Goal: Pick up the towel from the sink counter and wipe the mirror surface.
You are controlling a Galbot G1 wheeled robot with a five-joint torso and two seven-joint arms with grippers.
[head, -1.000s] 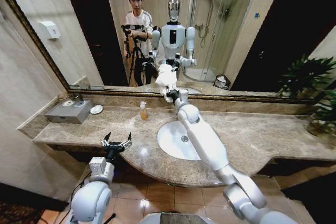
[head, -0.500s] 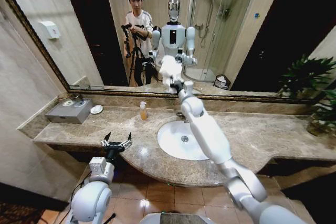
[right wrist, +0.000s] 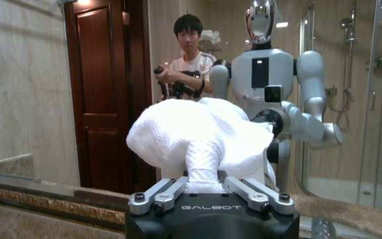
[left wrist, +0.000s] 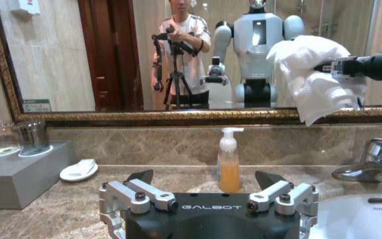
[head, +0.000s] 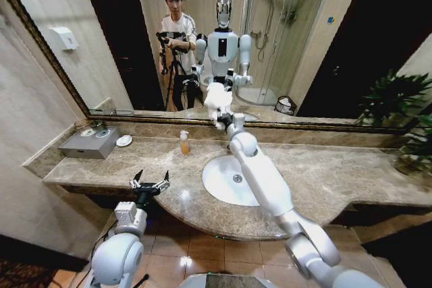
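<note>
The mirror (head: 283,38) spans the wall above the sink counter (head: 324,173). The right arm reaches over the basin (head: 226,181), and the right gripper (head: 223,118) is clamped on the bunched white towel (head: 217,99), held up against the lower glass. The left gripper (head: 150,183) hovers at the counter's front edge, fingers spread wide and holding nothing

"GALBOT" printed in pale letters on the dark body of the left gripper (left wrist: 208,191); same on the right gripper (right wrist: 210,191). Nothing else legible.
</note>
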